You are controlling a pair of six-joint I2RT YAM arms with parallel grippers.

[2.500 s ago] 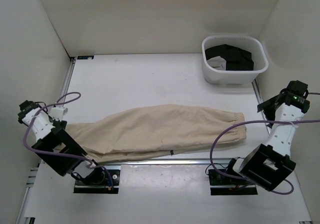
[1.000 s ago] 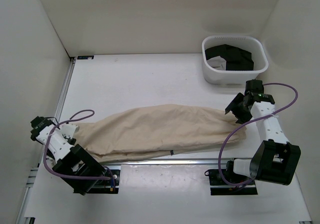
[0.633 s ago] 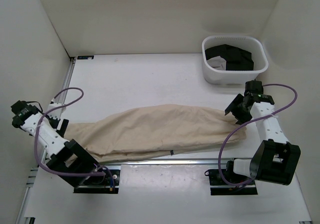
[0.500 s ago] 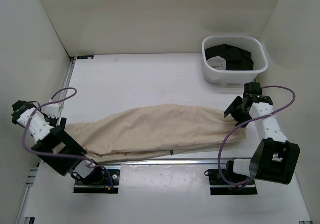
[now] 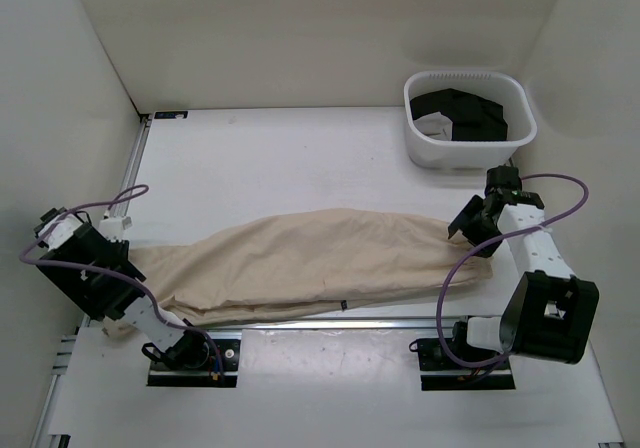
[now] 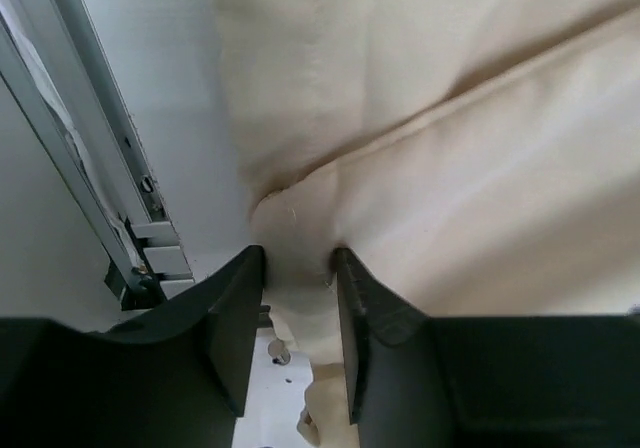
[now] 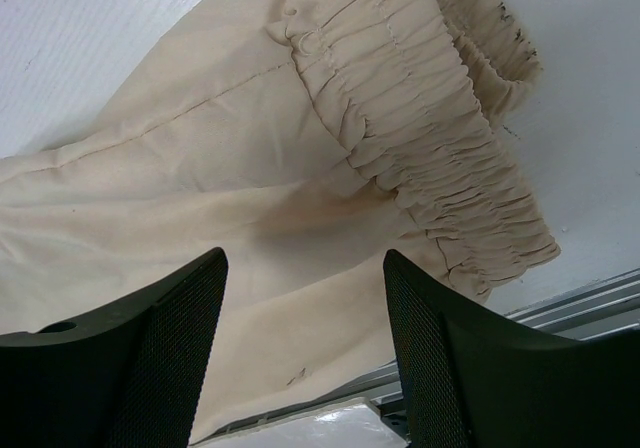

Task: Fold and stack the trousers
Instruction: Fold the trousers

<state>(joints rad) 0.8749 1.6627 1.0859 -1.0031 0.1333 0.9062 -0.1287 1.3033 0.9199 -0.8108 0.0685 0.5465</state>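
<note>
The beige trousers (image 5: pixel 310 258) lie stretched flat, left to right, along the near part of the table. A small dark tag (image 5: pixel 343 303) shows on their near seam. My left gripper (image 5: pixel 122 256) is at their left end. In the left wrist view it (image 6: pixel 297 260) is closing on a fold of the trousers' edge (image 6: pixel 300 298). My right gripper (image 5: pixel 466 232) hovers over the right end. In the right wrist view it (image 7: pixel 305 263) is open above the cloth (image 7: pixel 150 188), beside the gathered elastic cuffs (image 7: pixel 440 138), touching nothing.
A white basket (image 5: pixel 425 150) with black garments (image 5: pixel 465 113) stands at the back right. A metal rail (image 5: pixel 330 323) runs along the near edge under the trousers; a rail (image 6: pixel 80 158) also runs along the left side. White walls enclose the table.
The right gripper came in from the right edge and now sits over the cuffs. The left arm shifted back and forth at the left end; the trousers' left end moved slightly.
</note>
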